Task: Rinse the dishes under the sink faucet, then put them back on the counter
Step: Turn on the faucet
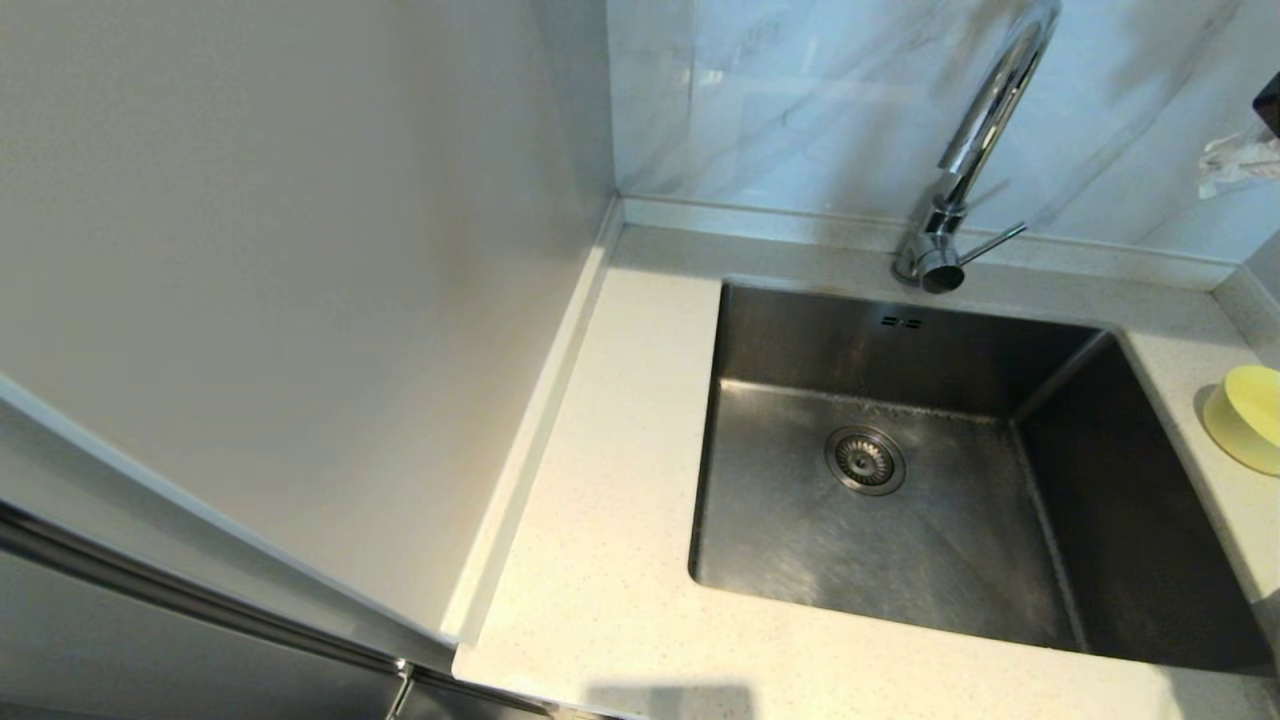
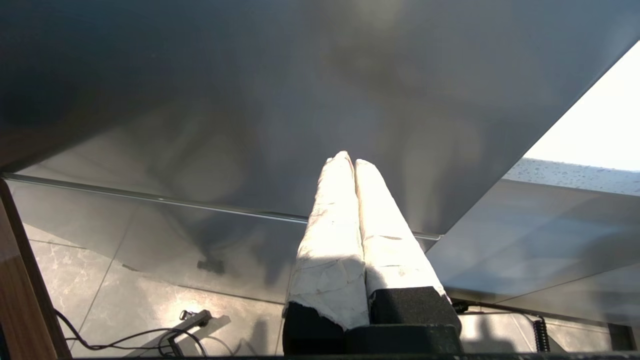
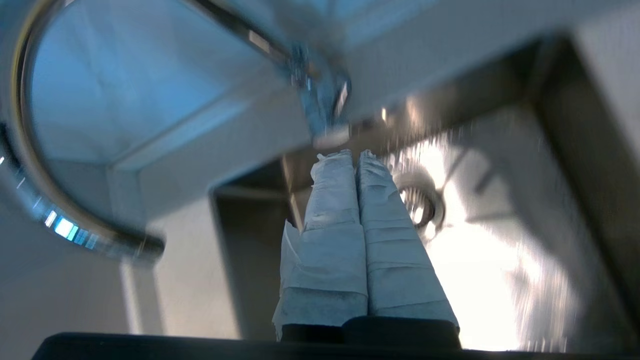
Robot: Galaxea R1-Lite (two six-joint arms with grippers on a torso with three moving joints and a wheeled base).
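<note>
head view first: only the tip of my right gripper shows here, at the right edge near the top. the stainless sink (image 1: 760,340) sits sunk into the speckled off-white counter (image 1: 610,520), its round drain strainer (image 1: 865,461) on the basin floor. the chrome gooseneck faucet (image 1: 985,130) rises from its round base behind the basin, its thin side lever (image 1: 995,243) sticking out toward my right. on the counter to the right of the sink, a pale-yellow bowl (image 1: 1246,417) lies tilted, cut off by the frame's edge. grey-veined marble wall tiles (image 1: 800,100) stand behind the faucet, and a plain white panel (image 1: 300,250) closes off the left side. i see no plate or chopsticks in this view.

left wrist view: my left gripper (image 2: 352,162) has its white-wrapped fingers (image 2: 330,225) pressed together with nothing between them. it hangs low beside a grey cabinet front (image 2: 250,100), with tiled floor (image 2: 125,300) and a black cable (image 2: 125,340) below.

right wrist view: my right gripper (image 3: 355,156) is also closed, its wrapped fingers (image 3: 335,235) touching, holding nothing. it is above the sink (image 3: 550,175), with the drain strainer (image 3: 422,205) just past the fingers. the faucet (image 3: 30,150) curves around the side, and its base is near my fingertips.
</note>
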